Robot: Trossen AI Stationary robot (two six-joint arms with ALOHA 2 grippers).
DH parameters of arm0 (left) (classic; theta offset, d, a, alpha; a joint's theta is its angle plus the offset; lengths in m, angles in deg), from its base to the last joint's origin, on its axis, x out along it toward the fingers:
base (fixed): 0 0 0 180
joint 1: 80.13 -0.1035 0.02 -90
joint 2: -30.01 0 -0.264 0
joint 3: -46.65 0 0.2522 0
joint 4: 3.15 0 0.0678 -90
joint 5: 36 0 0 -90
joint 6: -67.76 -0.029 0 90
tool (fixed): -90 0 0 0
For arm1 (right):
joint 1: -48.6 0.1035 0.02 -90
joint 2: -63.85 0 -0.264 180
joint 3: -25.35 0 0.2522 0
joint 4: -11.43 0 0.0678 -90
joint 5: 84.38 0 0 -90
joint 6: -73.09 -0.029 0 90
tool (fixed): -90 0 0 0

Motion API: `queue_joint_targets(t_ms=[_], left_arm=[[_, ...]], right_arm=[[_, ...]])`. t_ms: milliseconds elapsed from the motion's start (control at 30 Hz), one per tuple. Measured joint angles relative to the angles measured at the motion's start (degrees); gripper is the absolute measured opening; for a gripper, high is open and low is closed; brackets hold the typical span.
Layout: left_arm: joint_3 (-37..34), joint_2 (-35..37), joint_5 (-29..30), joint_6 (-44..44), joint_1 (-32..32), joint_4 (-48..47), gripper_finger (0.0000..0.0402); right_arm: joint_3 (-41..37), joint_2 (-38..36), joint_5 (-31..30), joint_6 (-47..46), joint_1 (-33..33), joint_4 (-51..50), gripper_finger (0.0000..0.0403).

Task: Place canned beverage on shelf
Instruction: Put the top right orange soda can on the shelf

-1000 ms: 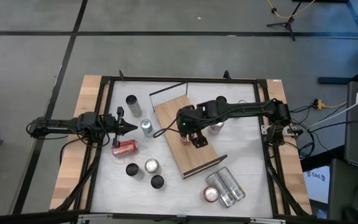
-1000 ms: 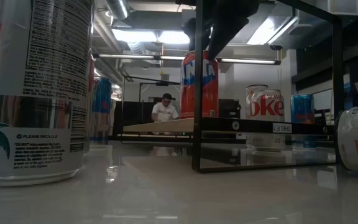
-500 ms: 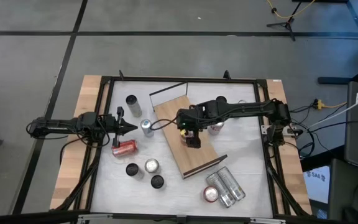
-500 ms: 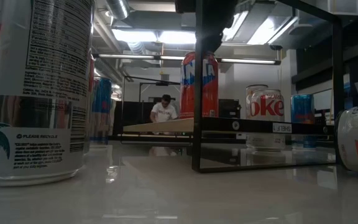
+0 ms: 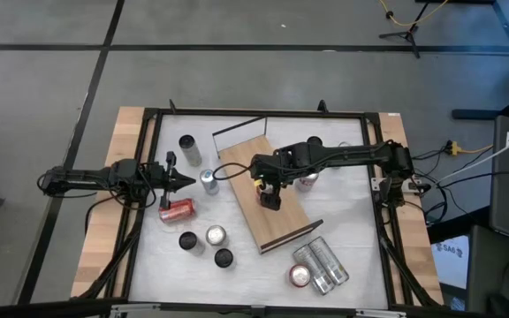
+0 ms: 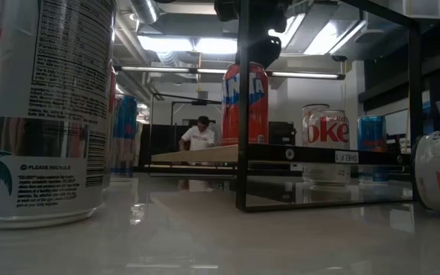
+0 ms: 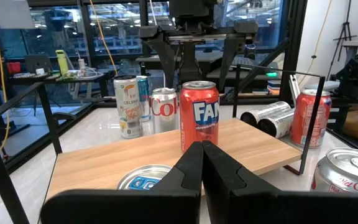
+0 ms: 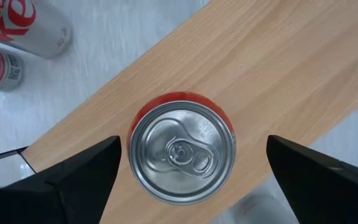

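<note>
Can [image 8: 183, 148] upright on shelf [image 8: 278, 74], top up, under wide-spread right end effector [image 8: 191, 163]; left end effector [image 7: 202, 163] closed.

I see a red can [image 5: 177, 209] lying flat on the white tabletop [image 5: 343, 212], silver cans [image 5: 319, 265] lying together, and a person [image 6: 198, 136] beyond.

Over the last second the right gripper [image 5: 270, 196] has turned in place over the shelf [image 5: 246, 159], and it now hangs directly above the red can [image 8: 183, 148] with its fingers [image 8: 73, 168] spread wide on either side, clear of the can. In the low view its dark body seems to have turned, though the frame post partly hides it there. The person [image 6: 198, 136] in the background has shifted slightly.
</note>
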Motion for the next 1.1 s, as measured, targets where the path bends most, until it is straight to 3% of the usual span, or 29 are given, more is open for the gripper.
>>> queue_joint_targets(t_ms=[567,1100], left_arm=[[0.0,0.0,0.0,0.0,0.0,0.0,0.0000],[0.0,0.0,0.0,0.0,0.0,0.0,0.0000]], right_arm=[[0.0,0.0,0.0,-16.3,0.0,0.9,0.0395],[0.0,3.2,0.5,-17.4,0.1,-0.4,0.0394]])
